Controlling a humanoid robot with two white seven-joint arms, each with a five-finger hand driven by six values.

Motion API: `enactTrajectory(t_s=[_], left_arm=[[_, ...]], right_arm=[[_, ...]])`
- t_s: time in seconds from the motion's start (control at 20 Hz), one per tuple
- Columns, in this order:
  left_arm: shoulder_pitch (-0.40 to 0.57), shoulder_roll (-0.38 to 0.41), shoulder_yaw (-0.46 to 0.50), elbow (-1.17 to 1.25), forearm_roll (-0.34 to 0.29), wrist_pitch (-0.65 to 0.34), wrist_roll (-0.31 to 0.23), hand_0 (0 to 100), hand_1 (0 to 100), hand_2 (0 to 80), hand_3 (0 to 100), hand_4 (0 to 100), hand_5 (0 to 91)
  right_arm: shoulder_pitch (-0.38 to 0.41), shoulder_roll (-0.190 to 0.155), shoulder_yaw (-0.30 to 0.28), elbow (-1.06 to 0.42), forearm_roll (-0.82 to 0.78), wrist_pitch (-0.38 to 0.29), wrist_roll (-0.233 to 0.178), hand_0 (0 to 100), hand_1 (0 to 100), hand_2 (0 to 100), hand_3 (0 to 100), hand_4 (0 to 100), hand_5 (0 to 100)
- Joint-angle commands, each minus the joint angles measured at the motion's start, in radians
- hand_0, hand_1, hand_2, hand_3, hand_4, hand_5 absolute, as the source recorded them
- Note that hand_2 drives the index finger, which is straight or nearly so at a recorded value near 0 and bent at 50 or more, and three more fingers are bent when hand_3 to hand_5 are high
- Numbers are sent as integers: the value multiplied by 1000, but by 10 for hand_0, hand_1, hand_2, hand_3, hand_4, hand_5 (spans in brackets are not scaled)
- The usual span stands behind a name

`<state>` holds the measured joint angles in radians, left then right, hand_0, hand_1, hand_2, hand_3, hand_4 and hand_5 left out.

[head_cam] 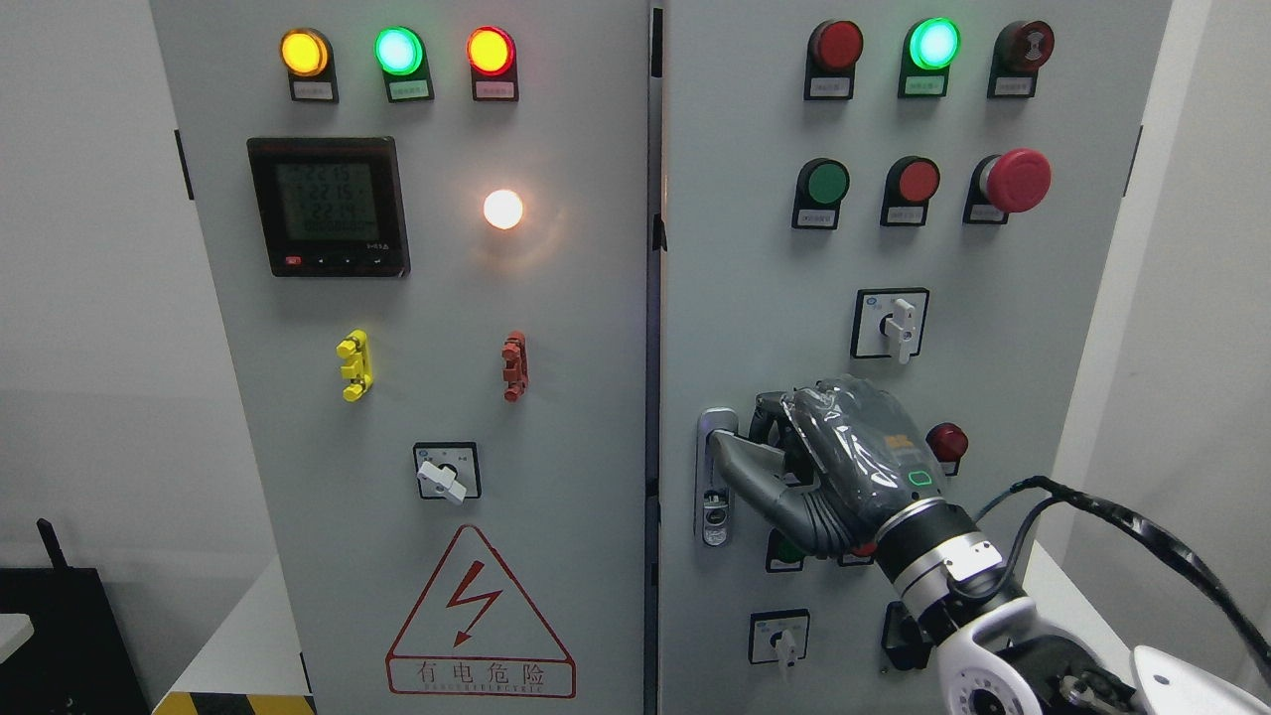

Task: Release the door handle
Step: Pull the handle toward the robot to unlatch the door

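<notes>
The silver door handle (pixel 715 497) is mounted upright on the left edge of the right cabinet door (pixel 755 268), which is closed. My right hand (pixel 747 445), grey and covered in clear film, reaches in from the lower right. Its thumb (pixel 740 465) lies against the handle's upper part and its curled fingers (pixel 773 419) sit just right of the handle's top, so it is shut on the handle. The hand hides a few of the buttons behind it. My left arm is out of view.
The left cabinet door (pixel 556 397) carries a meter (pixel 328 206), lit lamps, a rotary switch (pixel 446 475) and a red shock-warning triangle (pixel 480 616). On the right door are lamps, push buttons, a red emergency button (pixel 1015 181) and rotary switches (pixel 899 326). A black cable (pixel 1122 516) loops off my right forearm.
</notes>
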<state>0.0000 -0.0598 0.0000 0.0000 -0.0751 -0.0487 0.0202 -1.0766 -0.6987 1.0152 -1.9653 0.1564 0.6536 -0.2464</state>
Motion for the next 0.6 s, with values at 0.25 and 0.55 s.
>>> enactTrajectory(t_s=[0.25,0.55], left_arm=[[-3,0,2,9,0,0,0,120,389,0,0,0,0],[-3,0,2,9,0,0,0,120,389,0,0,0,0]], right_arm=[[-5,-1,-3,-3,0,1,-1,449,45,656,1000,1000,1000],[-11,1,-3,-1,0,1,-1,451,45,654,1000,1000,1000]])
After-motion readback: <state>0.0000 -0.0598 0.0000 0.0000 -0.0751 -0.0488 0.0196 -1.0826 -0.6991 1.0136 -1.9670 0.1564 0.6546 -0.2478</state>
